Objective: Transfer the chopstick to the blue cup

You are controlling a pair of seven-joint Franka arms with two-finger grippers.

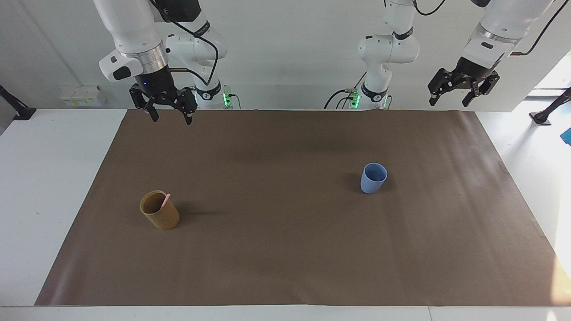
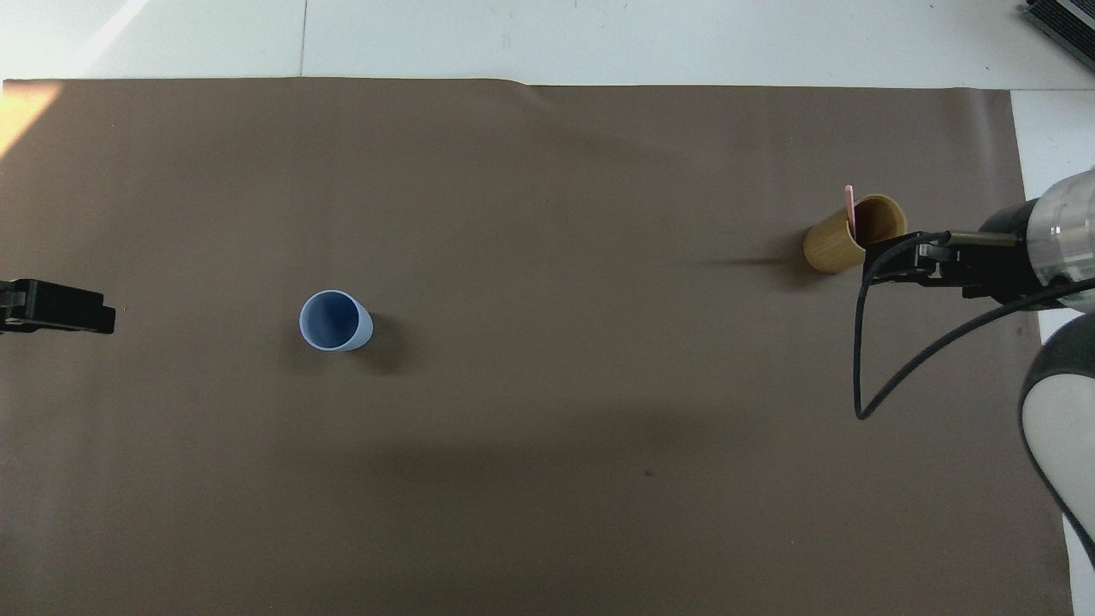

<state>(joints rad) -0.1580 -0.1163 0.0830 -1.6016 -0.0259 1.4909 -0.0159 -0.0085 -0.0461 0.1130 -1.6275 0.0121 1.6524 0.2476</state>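
The pale pink chopstick (image 1: 165, 200) (image 2: 849, 205) stands tilted inside a tan-brown cup (image 1: 159, 210) (image 2: 851, 233) toward the right arm's end of the brown mat, its tip just above the rim. The light blue cup (image 1: 373, 178) (image 2: 334, 321) stands upright with nothing in it toward the left arm's end, a little nearer to the robots than the tan cup. My right gripper (image 1: 172, 117) (image 2: 898, 257) hangs open, high over the mat's right-arm end. My left gripper (image 1: 448, 101) (image 2: 56, 306) waits open, raised over the middle of the mat's left-arm end. Neither holds anything.
A brown mat (image 1: 285, 249) (image 2: 547, 479) covers most of the white table (image 1: 53, 187). Only the two cups stand on it. A black cable (image 2: 864, 376) loops down from the right arm's wrist.
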